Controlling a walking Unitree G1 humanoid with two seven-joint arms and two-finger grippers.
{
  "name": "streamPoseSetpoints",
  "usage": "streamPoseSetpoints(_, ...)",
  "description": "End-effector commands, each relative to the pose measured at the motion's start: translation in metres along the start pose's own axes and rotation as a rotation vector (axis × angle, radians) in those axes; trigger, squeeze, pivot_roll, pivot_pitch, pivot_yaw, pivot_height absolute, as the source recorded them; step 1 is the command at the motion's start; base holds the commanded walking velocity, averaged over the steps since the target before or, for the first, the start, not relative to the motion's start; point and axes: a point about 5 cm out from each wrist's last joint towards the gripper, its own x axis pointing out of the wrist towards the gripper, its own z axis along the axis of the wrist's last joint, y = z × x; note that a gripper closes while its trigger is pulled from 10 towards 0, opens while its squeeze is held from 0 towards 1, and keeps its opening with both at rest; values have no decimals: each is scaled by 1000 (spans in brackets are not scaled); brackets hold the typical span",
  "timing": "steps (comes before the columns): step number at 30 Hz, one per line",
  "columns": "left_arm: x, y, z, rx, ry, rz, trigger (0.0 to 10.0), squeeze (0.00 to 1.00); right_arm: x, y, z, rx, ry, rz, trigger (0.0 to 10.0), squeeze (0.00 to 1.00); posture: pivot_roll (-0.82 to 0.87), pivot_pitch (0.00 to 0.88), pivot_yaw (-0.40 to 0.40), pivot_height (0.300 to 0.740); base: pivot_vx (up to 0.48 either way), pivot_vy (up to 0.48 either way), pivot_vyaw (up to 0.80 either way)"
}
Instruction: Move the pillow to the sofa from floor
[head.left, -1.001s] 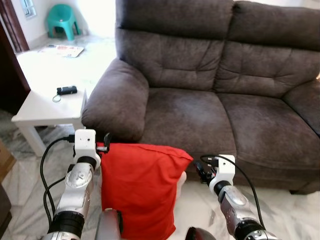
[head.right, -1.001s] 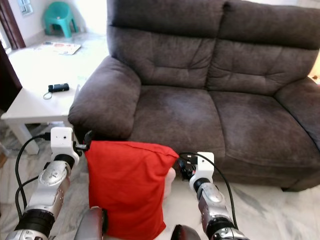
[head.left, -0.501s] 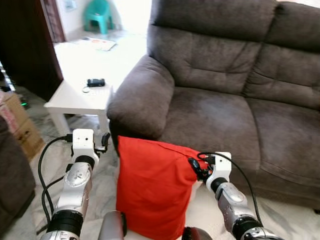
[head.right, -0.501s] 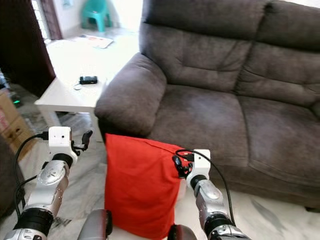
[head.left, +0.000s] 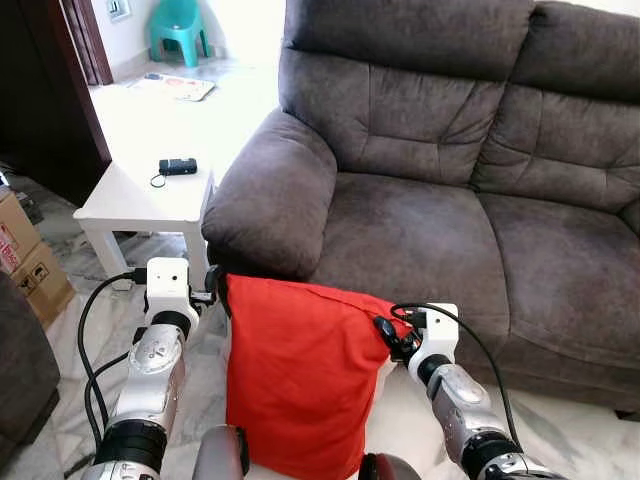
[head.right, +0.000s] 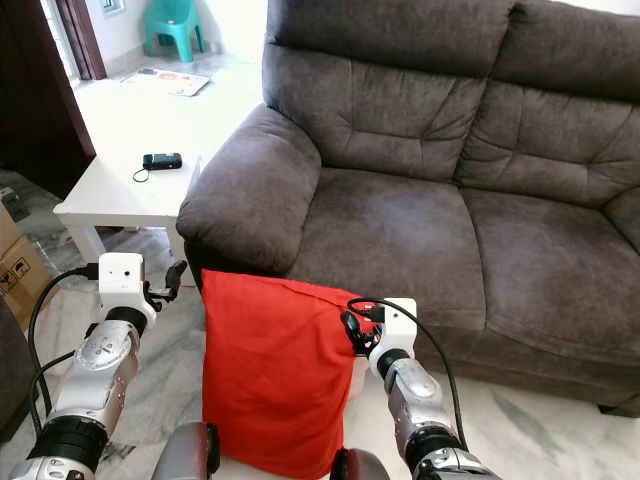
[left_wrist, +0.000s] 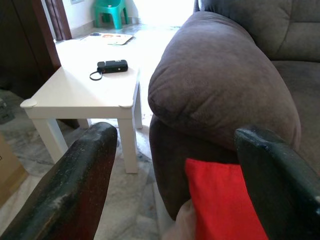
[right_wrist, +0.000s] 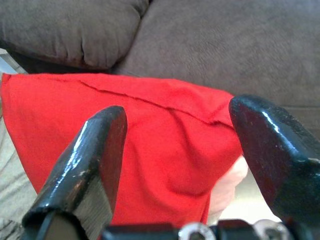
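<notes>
A red pillow (head.left: 295, 380) stands upright in front of the dark brown sofa (head.left: 420, 220), just below the seat's front edge. My left gripper (head.left: 215, 292) is at its top left corner. In the left wrist view the fingers (left_wrist: 75, 185) are spread wide, and the pillow's corner (left_wrist: 225, 205) lies between them, close to one finger. My right gripper (head.left: 388, 335) is against the top right corner. Its fingers (right_wrist: 90, 160) are also spread, with the red fabric (right_wrist: 150, 130) just beyond them. I cannot tell whether the pillow's lower end touches the floor.
A white side table (head.left: 140, 195) with a small black device (head.left: 177, 166) stands left of the sofa's armrest (head.left: 265, 195). Cardboard boxes (head.left: 25, 260) and a dark doorway (head.left: 40, 90) are at the far left. A teal chair (head.left: 178, 22) is at the back.
The camera swung left, then partly back. The pillow stays between my grippers. My left gripper is closer to the pillow's corner than half a second ago.
</notes>
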Motion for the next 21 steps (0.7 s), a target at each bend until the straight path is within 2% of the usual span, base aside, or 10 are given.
streamPoseSetpoints(1, 1, -3, 0, -10, 9, -13, 10000, 0, 3, -1, 9, -8, -16, 2, 10000, 0, 52, 0, -125, 612, 322, 0, 0)
streamPoseSetpoints(16, 1, -5, 0, -10, 5, -18, 10000, 0, 4, 0, 10, -13, -9, 4, 10000, 0, 50, 0, -127, 612, 329, 0, 0)
streamPoseSetpoints(21, 2, -6, 1, -10, 3, -27, 10000, 0, 5, 0, 7, -3, 37, -16, 10000, 0, 51, 0, -128, 612, 0, 0, 0)
